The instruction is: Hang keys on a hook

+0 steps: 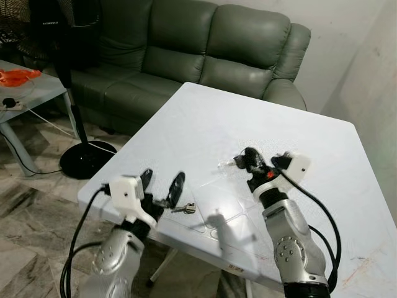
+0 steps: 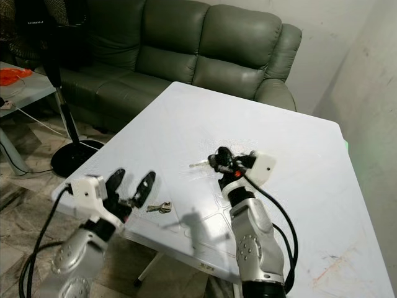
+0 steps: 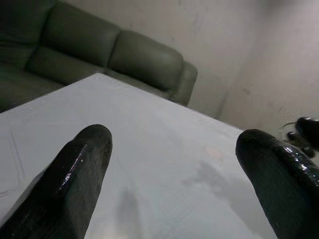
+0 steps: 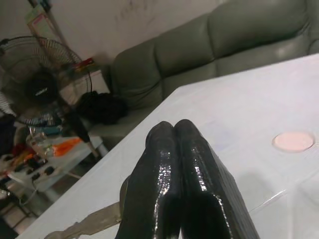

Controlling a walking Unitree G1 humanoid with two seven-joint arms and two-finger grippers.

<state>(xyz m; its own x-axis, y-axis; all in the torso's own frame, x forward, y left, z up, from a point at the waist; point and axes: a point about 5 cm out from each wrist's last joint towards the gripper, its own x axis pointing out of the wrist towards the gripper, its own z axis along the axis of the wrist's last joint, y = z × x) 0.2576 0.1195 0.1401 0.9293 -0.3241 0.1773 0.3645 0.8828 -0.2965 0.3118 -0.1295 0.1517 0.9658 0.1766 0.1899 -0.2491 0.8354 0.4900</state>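
A white surface stands before a green sofa. The left end effector hovers spread beside keys near the front edge — the right end effector, pressed together, pinches one key.

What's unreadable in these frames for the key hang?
- Hook: the transparent thing on the table near the right claw is too faint to identify.
- Key in that claw: mostly hidden by its fingers, right wrist view.
- Keys by the left claw: too small to count.
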